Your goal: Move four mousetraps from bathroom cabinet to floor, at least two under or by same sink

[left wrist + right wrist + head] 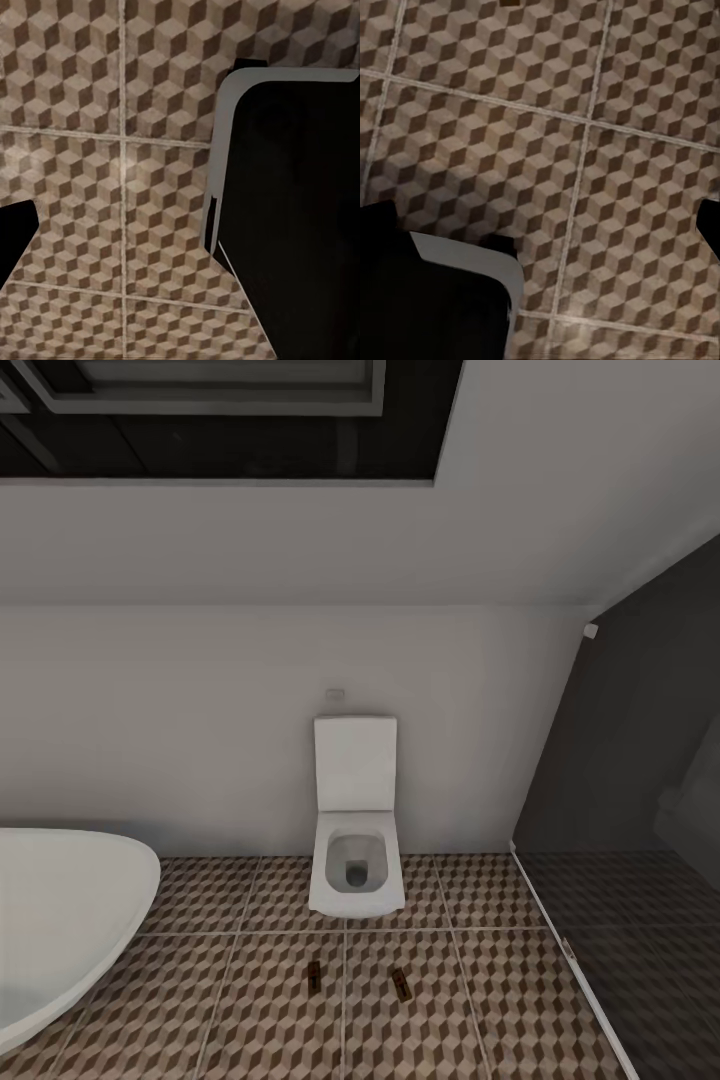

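The head camera is looking at a bathroom wall, pale and plain. A white toilet point(356, 830) is standing against it with its lid raised and its bowl open toward the camera. A small pale plate point(335, 693) is sitting on the wall just above the lid.

The floor point(250, 1000) is showing large square tiles printed with a brown, beige and white cube pattern, with pale grout lines. 2 mousetraps are lying flat on it in front of the toilet, near each other but apart: one point(314, 975) below the bowl's left edge, the other point(402, 984) below its right edge (each is a small brown board with dark markings, too small to make out further).

At the left, the curved white rim of a bathtub point(70, 930) is reaching into the picture. At the right, a dark shower area point(640, 920) is meeting the tiles along a pale strip.

The left wrist camera is looking down on the same cube tiles, with a dark robot part edged in grey point(292, 210) beside them. The right wrist camera is showing tiles too, and another dark, grey-edged part point(435, 300). Both grippers look open.
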Controlling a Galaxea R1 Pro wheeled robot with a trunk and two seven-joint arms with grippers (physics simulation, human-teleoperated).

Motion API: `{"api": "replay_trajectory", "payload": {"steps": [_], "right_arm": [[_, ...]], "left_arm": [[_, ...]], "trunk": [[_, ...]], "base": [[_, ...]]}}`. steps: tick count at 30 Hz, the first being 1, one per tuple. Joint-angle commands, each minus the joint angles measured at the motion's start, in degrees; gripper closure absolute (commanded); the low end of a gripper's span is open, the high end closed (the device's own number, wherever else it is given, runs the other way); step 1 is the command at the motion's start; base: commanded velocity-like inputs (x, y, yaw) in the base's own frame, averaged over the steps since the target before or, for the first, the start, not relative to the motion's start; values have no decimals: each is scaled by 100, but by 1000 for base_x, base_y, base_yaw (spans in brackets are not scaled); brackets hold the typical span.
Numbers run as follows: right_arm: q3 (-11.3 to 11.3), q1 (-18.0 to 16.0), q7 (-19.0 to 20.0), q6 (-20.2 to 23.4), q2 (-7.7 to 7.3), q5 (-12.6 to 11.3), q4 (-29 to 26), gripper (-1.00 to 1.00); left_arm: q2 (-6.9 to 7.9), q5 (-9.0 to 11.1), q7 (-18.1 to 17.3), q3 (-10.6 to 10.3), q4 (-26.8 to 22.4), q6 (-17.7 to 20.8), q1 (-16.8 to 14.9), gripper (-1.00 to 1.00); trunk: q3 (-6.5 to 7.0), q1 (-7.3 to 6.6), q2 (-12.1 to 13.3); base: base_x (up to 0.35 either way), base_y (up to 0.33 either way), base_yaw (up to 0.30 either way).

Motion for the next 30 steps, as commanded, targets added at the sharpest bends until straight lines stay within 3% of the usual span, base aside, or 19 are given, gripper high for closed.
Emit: {"api": "replay_trajectory", "payload": {"steps": [1, 7, 13, 15, 18, 21, 30], "right_arm": [[41, 52, -11, -15, -14, 4, 4, -100], [36, 438, 43, -40, -186, -58, 4, -100], [35, 562, 65, -38, -333, -560, 4, -100], [34, 580, 66, -31, -358, -836, 4, -100], [34, 591, 59, -14, -352, -1132, 1, -100], [34, 596, 40, -3, -319, -1270, -3, -100], [33, 599, 31, 8, -121, -1352, -16, -100]], "left_arm": [[-7, 53, 2, -49, 23, -44, -3, -100], [-148, 53, 284, -48, 10, -211, 21, -100], [-243, 57, 480, -44, 4, -381, 25, -100], [-242, 59, 505, -40, 1, -402, 25, -100], [-238, 61, 521, -34, -3, -416, 25, -100], [-236, 62, 527, -29, -7, -421, 26, -100], [-242, 47, 516, -41, -13, -434, 26, -100]], "trunk": [[-12, 3, -12], [-12, 3, -12], [-12, 3, -12], [-12, 3, -12], [-12, 3, -12], [-12, 3, -12], [-12, 3, -12]], "base": [[0, 0, 0], [0, 0, 0], [0, 0, 0], [0, 0, 0], [0, 0, 0], [0, 0, 0], [0, 0, 0]]}}
